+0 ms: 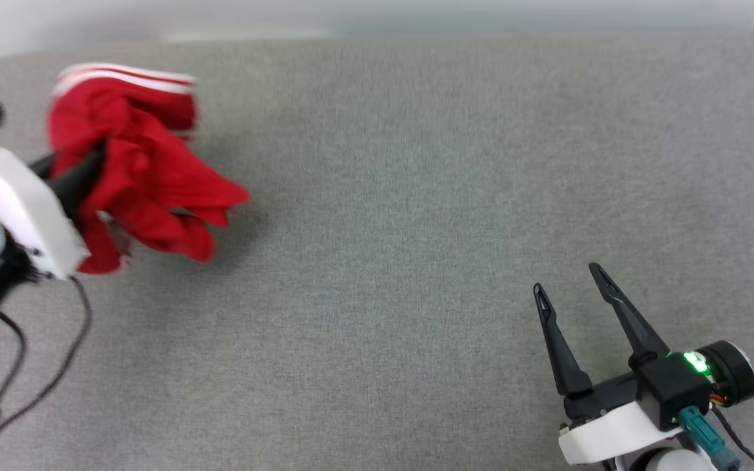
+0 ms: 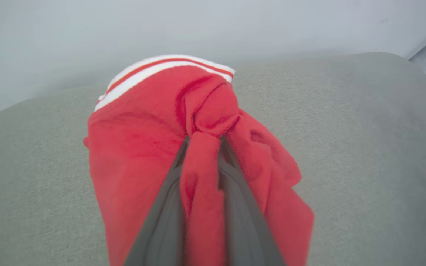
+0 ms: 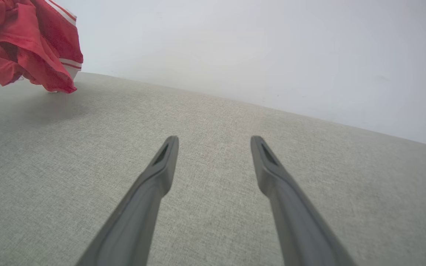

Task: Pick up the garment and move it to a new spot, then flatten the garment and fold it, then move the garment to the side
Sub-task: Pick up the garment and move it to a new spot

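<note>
**Transfer of the Bunched Garment to a New Spot**

**Present condition.** The left gripper (image 2: 202,142) is clamped on the garment (image 1: 141,170). In the left wrist view, a thick twist of red cloth passes between the two dark fingers and knots up just beyond their tips. The garment hangs as a crumpled bundle at the far left of the grey fabric surface (image 1: 416,196), with a red-and-white striped hem on its far side. In the right wrist view its lowest fold is at or just above the surface; contact cannot be confirmed. The right gripper (image 1: 567,278) is above the surface at the near right with its fingers spread apart and nothing between them, well apart from the garment.

**Step in hand (judged).** Pick-up is complete and transfer to the new spot follows. Flattening, folding and moving aside are not yet done.

**Procedure.**
1. Raise the bundle until all trailing folds clear the surface. Dragged cloth is likely to twist further.
2. Carry it toward the open middle of the surface, where both arms can reach.
3. Move at a steady pace. The grip holds a single gathered twist, and swinging may work it loose.
4. Lower until the cloth rests on the surface before parting the fingers.
5. Hold the right gripper out of the travel path until set-down.
</note>
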You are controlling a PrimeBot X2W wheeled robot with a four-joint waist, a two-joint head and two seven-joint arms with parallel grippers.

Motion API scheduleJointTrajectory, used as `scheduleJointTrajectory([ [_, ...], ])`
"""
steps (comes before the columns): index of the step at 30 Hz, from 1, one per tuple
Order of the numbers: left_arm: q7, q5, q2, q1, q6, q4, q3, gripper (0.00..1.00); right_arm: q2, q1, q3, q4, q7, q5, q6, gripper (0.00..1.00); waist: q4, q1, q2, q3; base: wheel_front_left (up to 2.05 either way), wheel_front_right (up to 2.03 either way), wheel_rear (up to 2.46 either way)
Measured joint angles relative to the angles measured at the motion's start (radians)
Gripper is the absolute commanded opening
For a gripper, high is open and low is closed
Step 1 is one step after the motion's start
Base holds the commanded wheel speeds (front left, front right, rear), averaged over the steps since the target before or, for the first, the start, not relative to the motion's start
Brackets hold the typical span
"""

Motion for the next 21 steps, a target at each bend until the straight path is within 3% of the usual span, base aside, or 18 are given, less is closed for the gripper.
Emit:
scheduleJointTrajectory([
  [3, -0.010, 0.006, -0.046, 0.027, 0.004, -0.064, -0.039, 0.00, 0.001, 0.015, 0.000, 0.002, 0.000, 0.003, 0.000, 1.00, -0.003, 0.0000, 0.0000, -0.048, 0.00, 0.00, 0.00],
  [11, -0.018, 0.113, -0.233, 0.077, 0.087, -0.181, -0.207, 0.00, 0.003, 0.032, -0.015, -0.011, 0.000, 0.017, 0.000, 1.00, -0.064, -0.0001, 0.0000, -0.102, 0.00, 0.00, 0.00],
  [18, -0.094, 0.184, -0.437, 0.075, 0.130, -0.059, -0.315, 0.00, 0.003, 0.032, -0.020, -0.027, 0.000, 0.024, 0.000, 1.00, -0.157, -0.0001, 0.0000, -0.092, 0.00, 0.00, 0.00],
  [21, -0.123, 0.252, -0.494, 0.046, 0.140, 0.035, -0.367, 0.00, 0.003, 0.031, -0.016, -0.030, 0.000, 0.033, 0.000, 1.00, -0.197, -0.0001, 0.0000, -0.080, 0.00, 0.00, 0.00],
])
